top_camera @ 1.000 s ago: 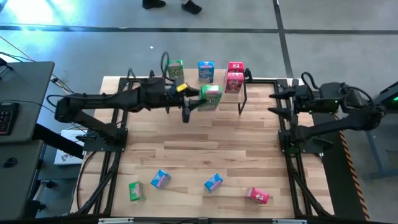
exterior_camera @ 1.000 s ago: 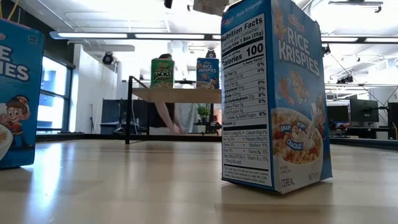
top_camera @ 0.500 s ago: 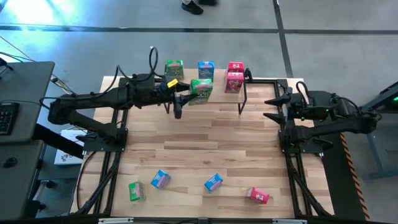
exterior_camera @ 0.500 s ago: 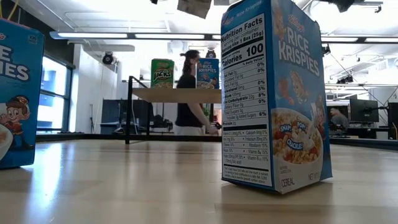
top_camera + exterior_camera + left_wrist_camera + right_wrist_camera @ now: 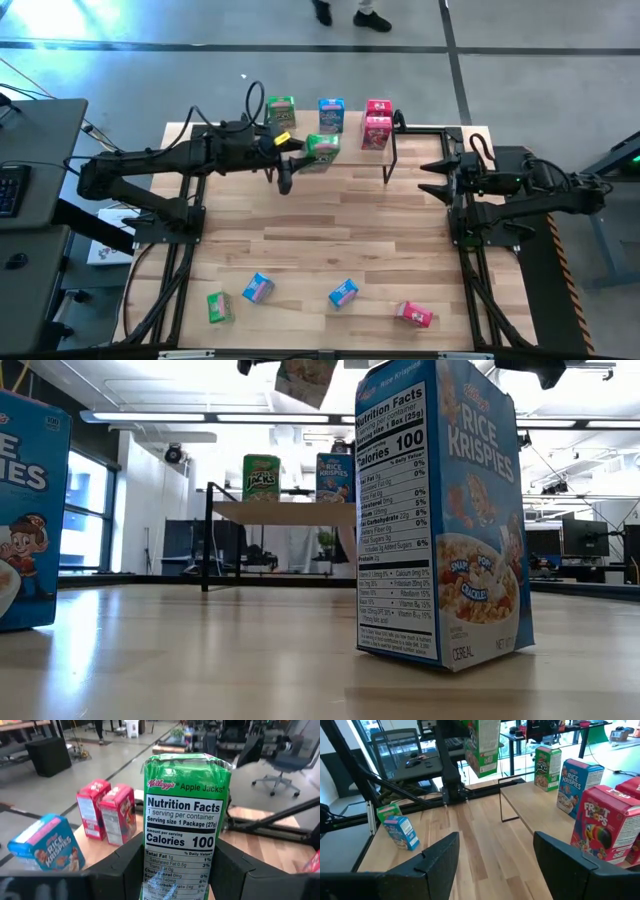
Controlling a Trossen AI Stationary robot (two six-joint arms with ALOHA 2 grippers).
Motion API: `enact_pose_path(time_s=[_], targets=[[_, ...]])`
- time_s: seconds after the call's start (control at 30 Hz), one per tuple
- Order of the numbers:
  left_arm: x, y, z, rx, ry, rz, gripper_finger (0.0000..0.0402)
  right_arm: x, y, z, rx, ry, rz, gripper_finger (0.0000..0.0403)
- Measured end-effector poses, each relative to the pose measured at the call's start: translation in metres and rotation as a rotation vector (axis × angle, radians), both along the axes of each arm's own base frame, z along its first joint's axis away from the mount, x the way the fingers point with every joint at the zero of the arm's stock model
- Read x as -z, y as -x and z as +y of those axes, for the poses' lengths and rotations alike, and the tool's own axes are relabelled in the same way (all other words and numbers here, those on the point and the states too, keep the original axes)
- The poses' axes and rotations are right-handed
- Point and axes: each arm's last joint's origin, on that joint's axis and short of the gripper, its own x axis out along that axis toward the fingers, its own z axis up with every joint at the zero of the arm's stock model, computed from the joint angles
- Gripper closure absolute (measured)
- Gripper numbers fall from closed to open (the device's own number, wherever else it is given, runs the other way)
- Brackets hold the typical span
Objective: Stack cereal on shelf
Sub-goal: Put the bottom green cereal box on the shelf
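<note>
My left gripper (image 5: 300, 152) is shut on a green Apple Jacks box (image 5: 322, 148), held high in front of the shelf (image 5: 300, 128); the low view shows the held box (image 5: 305, 380) above the plank (image 5: 285, 512). On the shelf stand a green box (image 5: 281, 110), a blue box (image 5: 331, 114) and two red boxes (image 5: 377, 122). A green box (image 5: 219, 307), two blue boxes (image 5: 258, 288) (image 5: 343, 293) and a red box (image 5: 414, 314) are on the table near its near edge. My right gripper (image 5: 432, 175) waits open at the table's right edge. My left gripper pinches the green box between its two fingers (image 5: 125, 865), one on each broad face, with the narrow nutrition panel (image 5: 180, 845) turned toward the wrist. The fingers come from the table's left. The box is lifted clear and tilted, over the shelf's front edge.
In the low view two blue Rice Krispies boxes (image 5: 445, 510) (image 5: 30, 510) stand close to the camera. The shelf's black legs (image 5: 390, 162) stand on the table's far part. The middle of the table (image 5: 330, 230) is bare wood.
My left gripper has carried the green box toward the table's left, from in front of the blue box to between the green and blue boxes, then a little down. My right gripper has drifted slightly toward the near edge. A person passed behind the shelf.
</note>
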Motion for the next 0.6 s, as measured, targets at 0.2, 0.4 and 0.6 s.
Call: enact_pose_path(time_s=[0.2, 0.4, 0.6], targets=[[0.004, 0.004, -0.001, 0.003, 0.008, 0.055, 0.0234, 0.0, 0.0, 0.0, 0.002, -0.001, 0.002, 0.0155], [-0.001, 0.016, -0.002, 0.01, -0.009, 0.067, 0.0234, 0.0, 0.0, 0.0, 0.002, 0.0, 0.002, 0.0155], [-0.008, 0.033, -0.004, 0.018, -0.04, 0.079, 0.0234, 0.0, 0.0, 0.0, 0.002, 0.0, 0.003, 0.0155]])
